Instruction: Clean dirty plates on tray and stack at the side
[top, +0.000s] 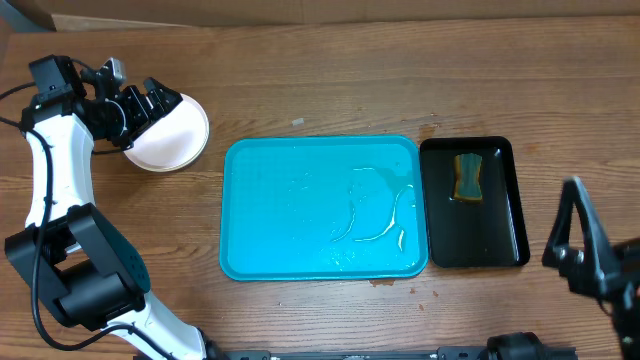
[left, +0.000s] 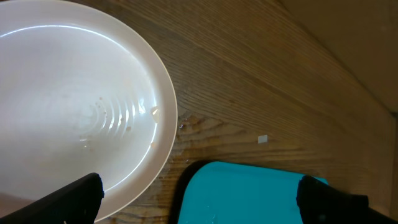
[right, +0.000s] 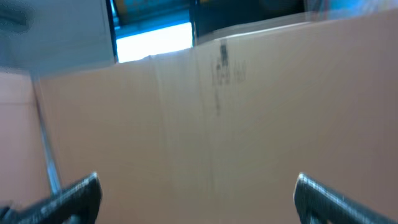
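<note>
Left gripper (top: 158, 100), jaws spread wide, holding nothing, poised above the far-left rim of a white plate (top: 172, 138). The plate sits on the wooden table (top: 330, 80) just beside the left end of the turquoise tray (top: 280, 200); whether other plates lie beneath it cannot be told. Water streaks (top: 380, 212) mark the tray floor. Close on its right, a black tray (top: 440, 240) holds a sponge (top: 468, 177). Right gripper (right: 196, 180), likewise spread, is raised at the table's right side, facing a cardboard box (right: 261, 93).
</note>
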